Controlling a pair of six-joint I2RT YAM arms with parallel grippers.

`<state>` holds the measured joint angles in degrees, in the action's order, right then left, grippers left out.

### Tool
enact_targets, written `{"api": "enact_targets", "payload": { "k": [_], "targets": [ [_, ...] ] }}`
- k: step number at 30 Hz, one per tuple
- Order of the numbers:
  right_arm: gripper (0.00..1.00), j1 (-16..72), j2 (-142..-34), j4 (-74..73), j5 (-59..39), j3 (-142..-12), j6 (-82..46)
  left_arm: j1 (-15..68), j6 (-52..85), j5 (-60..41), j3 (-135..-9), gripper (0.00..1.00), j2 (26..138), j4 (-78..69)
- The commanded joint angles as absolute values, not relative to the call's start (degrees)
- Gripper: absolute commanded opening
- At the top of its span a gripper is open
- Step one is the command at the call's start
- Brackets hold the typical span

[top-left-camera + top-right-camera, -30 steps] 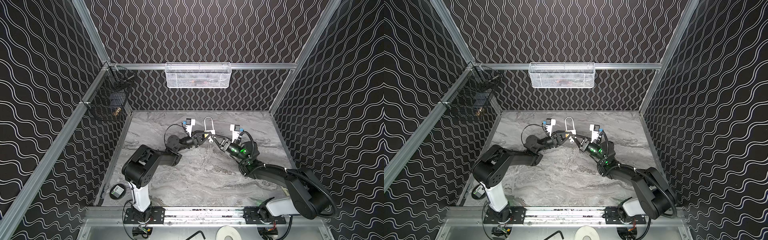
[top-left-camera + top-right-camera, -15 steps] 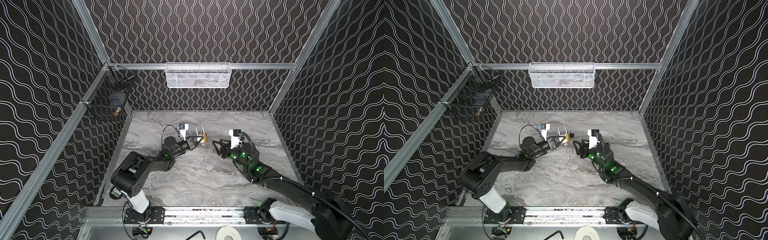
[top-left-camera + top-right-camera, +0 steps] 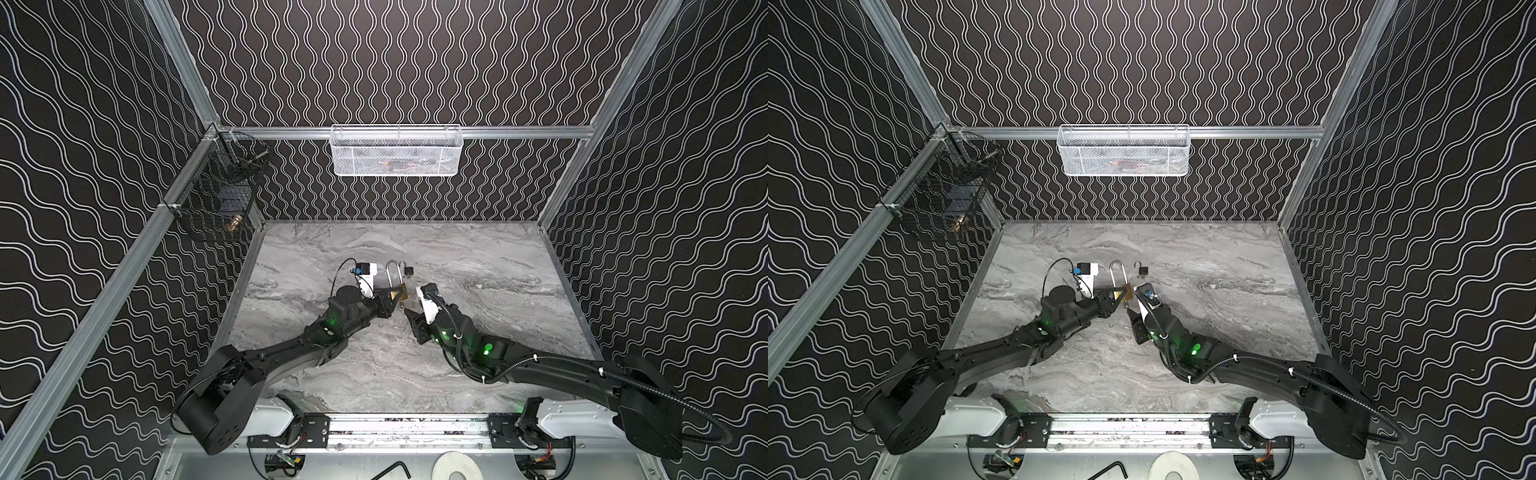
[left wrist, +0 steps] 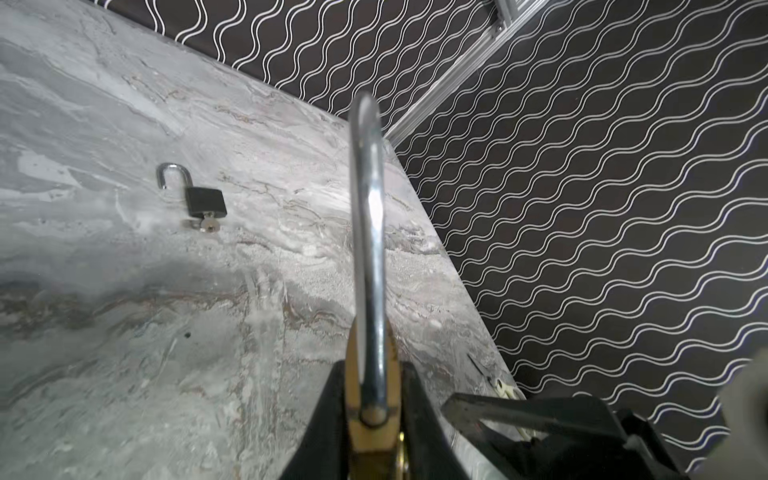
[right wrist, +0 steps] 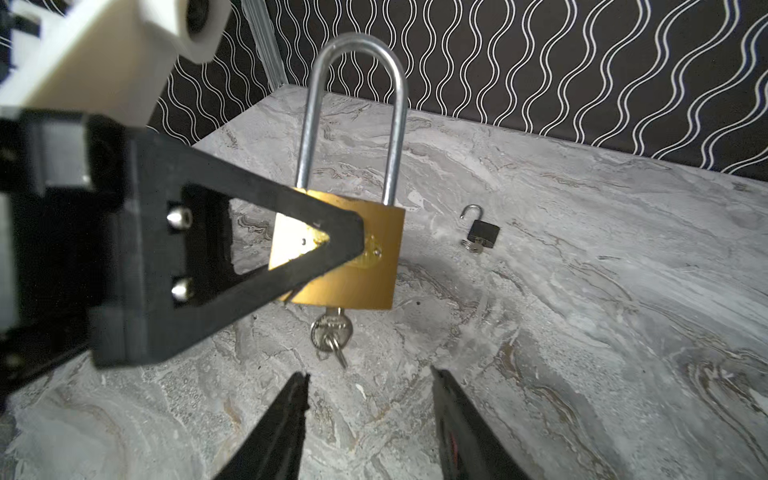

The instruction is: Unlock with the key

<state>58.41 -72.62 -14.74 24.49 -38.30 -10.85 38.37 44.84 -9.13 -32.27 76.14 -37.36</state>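
Centre: padlock [image 5: 374, 274] clamped between left fingers [image 5: 347, 245], key [image 5: 332, 328] in its base. Lower centre: right fingers [image 5: 282, 428] apart, empty. Risk: slipping off small key through off-centre pinch.

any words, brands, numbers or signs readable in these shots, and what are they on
No text can be read anywhere.
brass padlock: a stamped mark on its face, partly covered, too blurred to read.
key: faint stamping on its head, too small to read.
small black padlock: no marking visible.

The left pincer [image 3: 1120, 298] clamps the brass padlock [image 3: 1128, 291] upright, the right pincer [image 3: 1134, 326] just beside it.
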Motion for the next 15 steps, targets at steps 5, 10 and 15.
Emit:
{"api": "enact_targets", "payload": {
  "k": [5,10,15],
  "targets": [
    [0.42,59.4,-76.0,-17.1,23.7,-41.0,-10.3,38.7,43.5,-6.6,-32.3,0.0,74.6,-40.6],
    [0.38,59.5,-78.3,-17.9,23.0,-41.9,-11.4,38.8,44.4,-7.4,-32.3,0.0,75.0,-42.0],
    [0.33,59.5,-79.7,-17.7,22.7,-43.3,-11.5,38.8,45.0,-7.5,-32.0,0.0,74.8,-43.2]
  ]
}}
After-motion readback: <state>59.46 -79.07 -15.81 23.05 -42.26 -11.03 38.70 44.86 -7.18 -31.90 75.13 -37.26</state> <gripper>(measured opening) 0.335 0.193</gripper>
